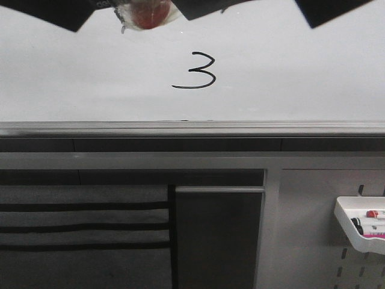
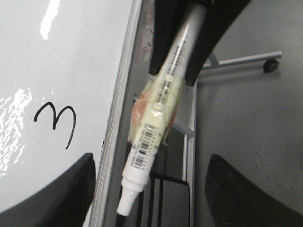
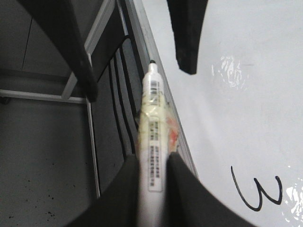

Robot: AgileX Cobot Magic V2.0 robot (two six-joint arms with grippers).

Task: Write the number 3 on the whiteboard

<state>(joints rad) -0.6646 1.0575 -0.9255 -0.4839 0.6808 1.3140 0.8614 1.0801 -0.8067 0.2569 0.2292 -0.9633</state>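
Nearest, low on the right, a white tray (image 1: 352,232) with spare pens hangs on the grey pegboard (image 1: 313,241). Beyond it runs the grey rail (image 1: 180,127), then the whiteboard (image 1: 301,72). The number 3 (image 1: 195,71) sits mid-board just above the rail, thin black strokes with a long bottom curve, so the task looks done.

The right hand (image 3: 154,161) is clamped on the marker (image 3: 154,109) at the back of its barrel, tip off the board. The left hand (image 2: 151,161) has its fingers apart, one on either side of the marker's tip end and not touching it.

The marker is light, stiff and slick plastic. The yellowish tape wrap (image 2: 158,101) at mid-barrel likely gives the better grip, so take hold there. The ink is probably fresh and would smear, so keep fingers off the digit.

In the front view both hands are cut off at the far top edge — only dark shapes and a reddish taped blob (image 1: 147,15). Glare patches break up the board in the wrist views, and the label text is unreadable.
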